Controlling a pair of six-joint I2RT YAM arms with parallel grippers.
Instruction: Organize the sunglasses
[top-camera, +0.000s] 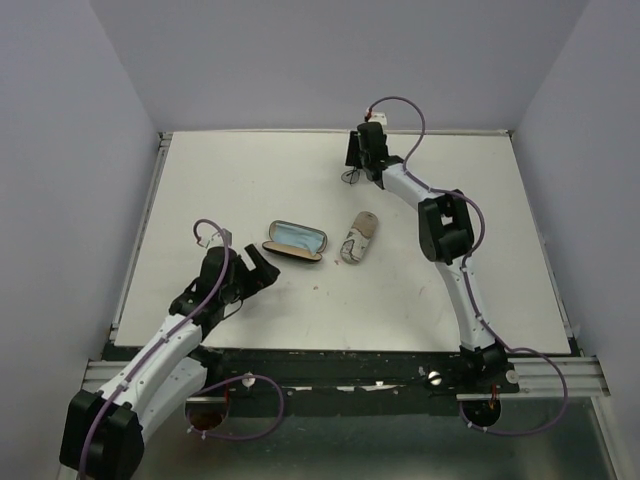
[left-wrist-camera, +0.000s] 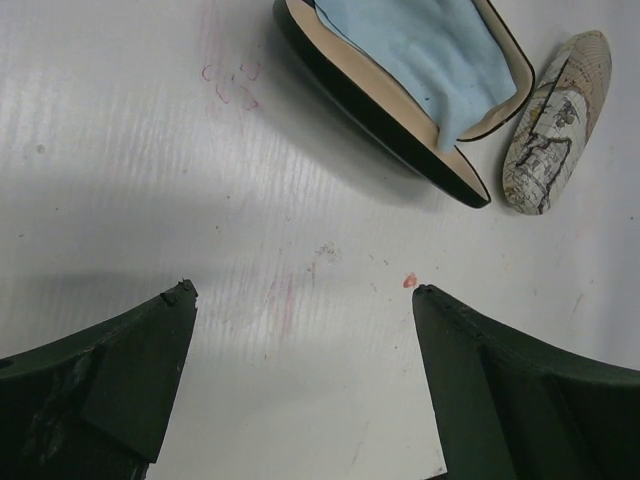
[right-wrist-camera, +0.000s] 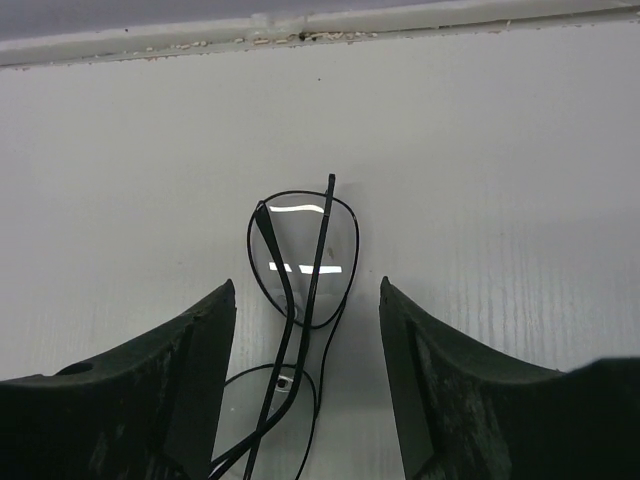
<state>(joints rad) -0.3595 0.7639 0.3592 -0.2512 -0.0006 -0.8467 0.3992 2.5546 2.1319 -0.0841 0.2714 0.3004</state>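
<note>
Dark sunglasses (right-wrist-camera: 300, 270): You find the pair with the thin dark frame lying flat on the table (top-camera: 200, 180), way over on the far side, close to the back edge. One lens sits above the other in the right wrist view, and the thin arms of the frame cross over them.
Right claw (right-wrist-camera: 306, 288): Your right claw is spread wide. One finger is on each side of the dark sunglasses, and neither finger touches them.
Right arm: It reaches a long way from its base at the near right corner. It bends at the elbow above the middle right of the table. The wrist points down at the sunglasses.
Case (top-camera: 295, 243): The black hard case lies open in the middle of the table. You can see its tan lining and a light blue cloth inside.
Pouch (top-camera: 358, 238): The beige soft pouch lies just to the right of the case. The two are close but not touching.
Left claw (left-wrist-camera: 303, 295): Your left claw is spread open too, with only bare table between its fingers. It holds nothing.
Left arm: It is bent low and leans in from the near left corner. Its claw points at the case and sits just near-left of it.
</note>
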